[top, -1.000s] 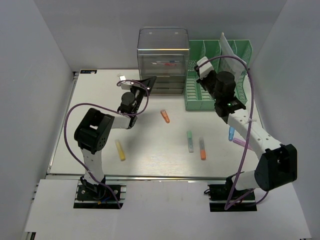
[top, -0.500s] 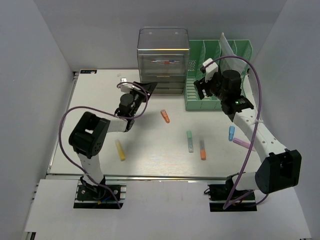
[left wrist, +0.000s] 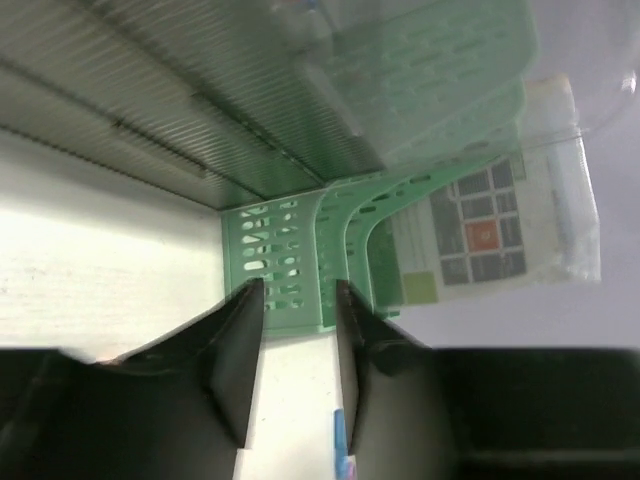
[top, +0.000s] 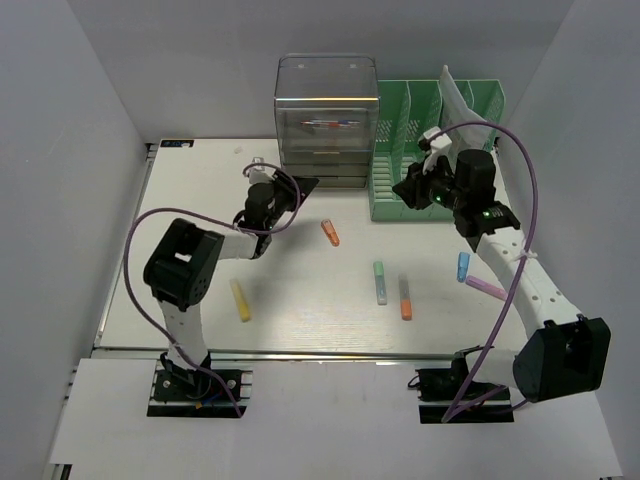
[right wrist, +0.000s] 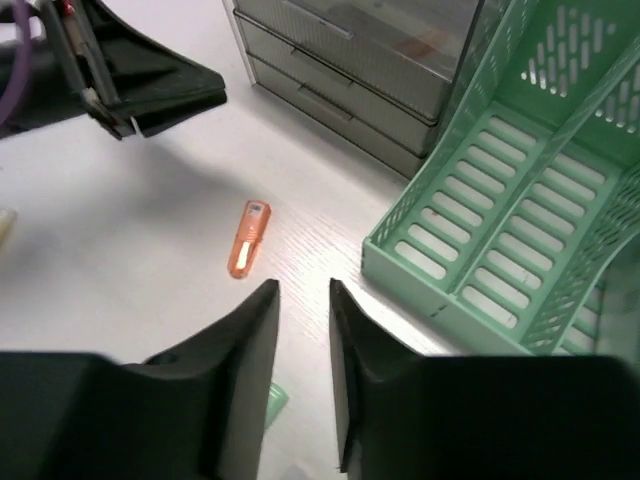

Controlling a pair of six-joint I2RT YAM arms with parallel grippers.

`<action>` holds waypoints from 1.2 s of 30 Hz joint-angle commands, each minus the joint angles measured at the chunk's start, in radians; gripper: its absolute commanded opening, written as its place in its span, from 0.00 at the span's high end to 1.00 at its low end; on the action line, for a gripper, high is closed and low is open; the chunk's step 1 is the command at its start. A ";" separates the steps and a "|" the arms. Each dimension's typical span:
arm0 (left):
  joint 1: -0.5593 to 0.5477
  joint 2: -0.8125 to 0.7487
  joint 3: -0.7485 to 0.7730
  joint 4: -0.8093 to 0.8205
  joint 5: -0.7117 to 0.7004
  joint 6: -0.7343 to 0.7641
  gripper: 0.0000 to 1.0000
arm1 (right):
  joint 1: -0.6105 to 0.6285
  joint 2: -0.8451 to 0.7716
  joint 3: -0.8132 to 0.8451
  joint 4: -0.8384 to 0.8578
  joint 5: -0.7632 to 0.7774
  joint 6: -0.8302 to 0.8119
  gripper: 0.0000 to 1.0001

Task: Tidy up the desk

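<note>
The desk [top: 300, 290] lies in front of me, wide and off-white, and in my judgement the work on it is mostly not done yet. Six small pens lie loose on it: an orange pen [top: 330, 232] near the middle, a green pen [top: 380, 282] with a second orange one [top: 405, 298] just beside it, a blue pen [top: 463, 266] and a purple pen [top: 484, 288] on the right, and a yellow pen [top: 240, 299] alone on the left.

At the back stand the drawers [top: 326, 120] and the green rack [top: 440, 150], touching or almost touching. The rack holds a paper [top: 455, 100]. Something coloured shows through the top drawer, but it is too small to tell what.

My left gripper [left wrist: 298, 288] hangs low in front of the drawers. Its fingers have only a narrow gap and hold nothing. My right gripper [right wrist: 302, 290] hovers near the front corner of the rack, looking down toward the middle orange pen. It is also a little open and empty. All six pens remain to be put away, I think.
</note>
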 commanded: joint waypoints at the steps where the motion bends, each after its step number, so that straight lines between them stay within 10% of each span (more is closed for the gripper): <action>1: 0.007 0.080 0.016 0.157 0.011 -0.102 0.62 | -0.031 -0.036 -0.009 0.027 -0.086 0.073 0.62; 5: 0.007 0.173 0.038 0.283 -0.043 -0.173 0.82 | -0.054 -0.029 -0.004 0.018 -0.115 0.144 0.62; 36: -0.013 0.404 0.331 0.192 -0.178 -0.185 0.60 | -0.137 0.056 0.016 0.033 -0.239 0.278 0.50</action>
